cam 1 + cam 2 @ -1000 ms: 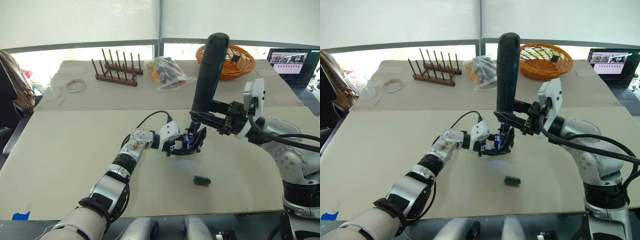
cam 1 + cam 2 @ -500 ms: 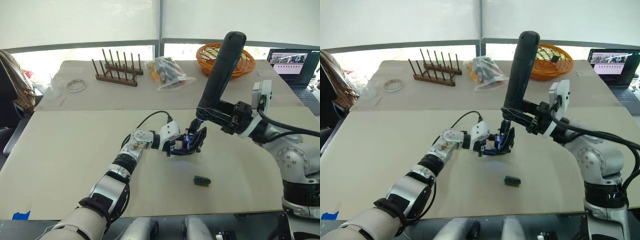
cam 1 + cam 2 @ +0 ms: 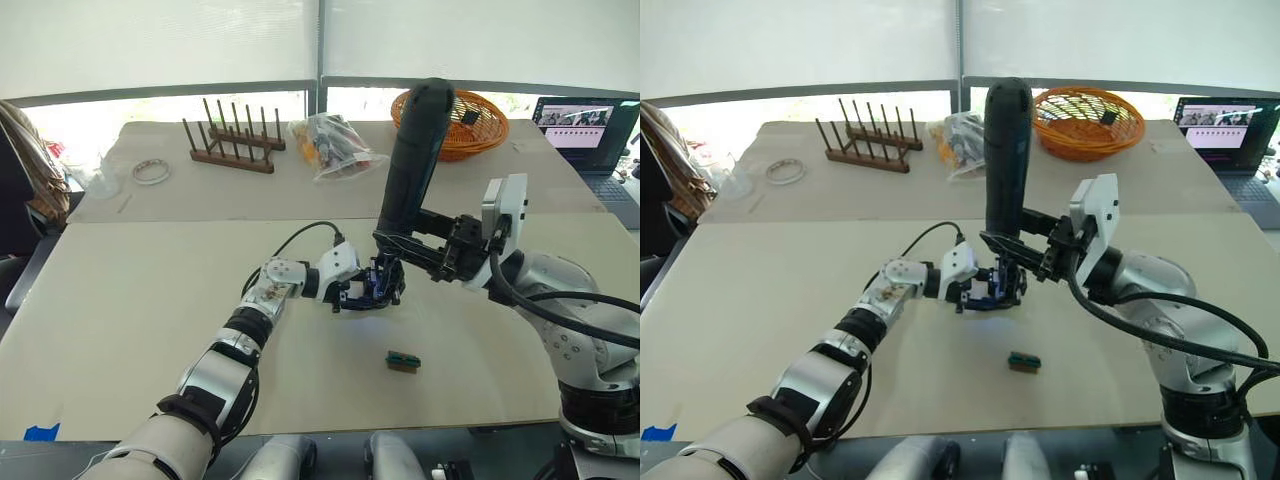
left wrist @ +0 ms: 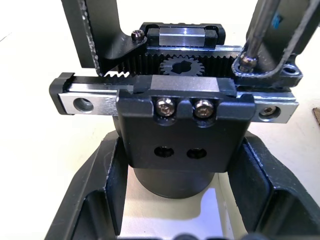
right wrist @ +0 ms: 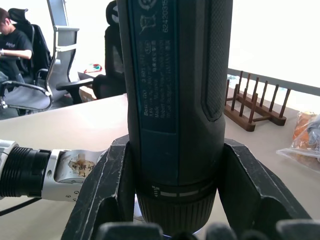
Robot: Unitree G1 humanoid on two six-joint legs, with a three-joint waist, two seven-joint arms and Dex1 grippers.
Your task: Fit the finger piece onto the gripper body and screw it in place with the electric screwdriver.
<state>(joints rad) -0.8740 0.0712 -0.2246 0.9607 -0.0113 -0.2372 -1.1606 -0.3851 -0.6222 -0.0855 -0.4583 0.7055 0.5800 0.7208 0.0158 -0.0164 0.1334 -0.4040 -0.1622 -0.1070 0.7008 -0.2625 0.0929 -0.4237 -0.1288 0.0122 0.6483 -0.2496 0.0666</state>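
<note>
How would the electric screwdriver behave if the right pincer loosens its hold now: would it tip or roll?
The electric screwdriver stands almost upright, gripped low by the right pincer, with most of its body above the grip, so it would probably topple. Its body looks round, so it may roll on the table. It seems rigid.

Office-like lab (office chairs point(image 5: 107, 55), laptop point(image 3: 590, 130), worktables point(image 3: 120, 300))

Black electric screwdriver point(image 3: 1008, 160), black gripper body point(image 4: 176, 125) — silver rails, orange basket point(image 3: 452, 124), possibly wicker
</note>
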